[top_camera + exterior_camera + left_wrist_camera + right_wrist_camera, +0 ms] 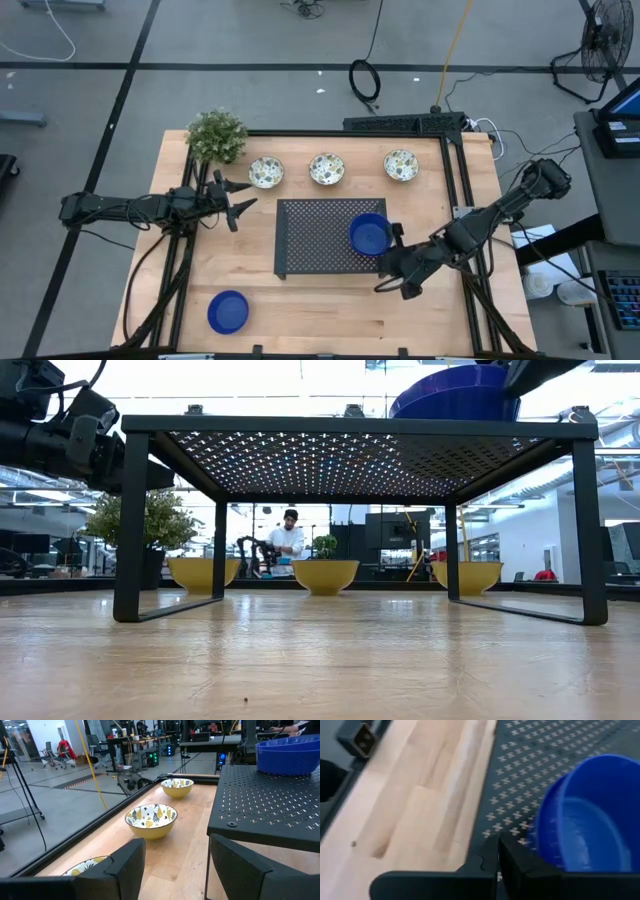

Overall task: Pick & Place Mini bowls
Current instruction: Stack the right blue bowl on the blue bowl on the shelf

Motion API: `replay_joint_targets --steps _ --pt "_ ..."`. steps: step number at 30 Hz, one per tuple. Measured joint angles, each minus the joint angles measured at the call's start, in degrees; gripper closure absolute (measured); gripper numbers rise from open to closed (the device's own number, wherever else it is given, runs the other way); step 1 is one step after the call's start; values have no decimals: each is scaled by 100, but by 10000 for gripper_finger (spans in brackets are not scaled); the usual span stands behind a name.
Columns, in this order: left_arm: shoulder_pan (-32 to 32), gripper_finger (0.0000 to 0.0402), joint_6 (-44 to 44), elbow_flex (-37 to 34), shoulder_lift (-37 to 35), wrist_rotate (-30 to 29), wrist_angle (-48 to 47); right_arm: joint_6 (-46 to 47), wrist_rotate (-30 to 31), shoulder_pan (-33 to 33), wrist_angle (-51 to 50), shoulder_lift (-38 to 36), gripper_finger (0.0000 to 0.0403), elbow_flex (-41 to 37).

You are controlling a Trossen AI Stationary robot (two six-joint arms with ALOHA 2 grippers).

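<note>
Right gripper (398, 262) sits at the black perforated tray's (310, 235) right edge, jaws shut together with nothing between them, and the stacked blue bowls (370, 234) rest on the tray just beside it. In the right wrist view the closed fingertips (496, 851) lie next to the blue rim (560, 795), not on it. Left gripper (238, 198) waits near the desk's left edge beside the plant (216, 135), jaws spread wide and empty. Three patterned bowls (327, 168) line the far edge; a lone blue bowl (228, 312) sits near the front left corner. These look like light, rigid, glossy pieces, smooth and probably slippery. I'd judge the thin rim the place to pinch, one finger inside, one outside. The tray is stiff metal on legs, the desk pale wood.
</note>
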Motion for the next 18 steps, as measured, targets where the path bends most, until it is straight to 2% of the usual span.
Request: replay_joint_targets --steps 5,15,18 --pt "0 174 0 0 0 0 0 -141 486 0 -3 1 402 0" --pt "-2 174 0 0 2 0 2 -150 456 96 669 -236 402 0" --pt "0 174 0 0 2 0 0 -64 789 92 1064 -417 402 0"
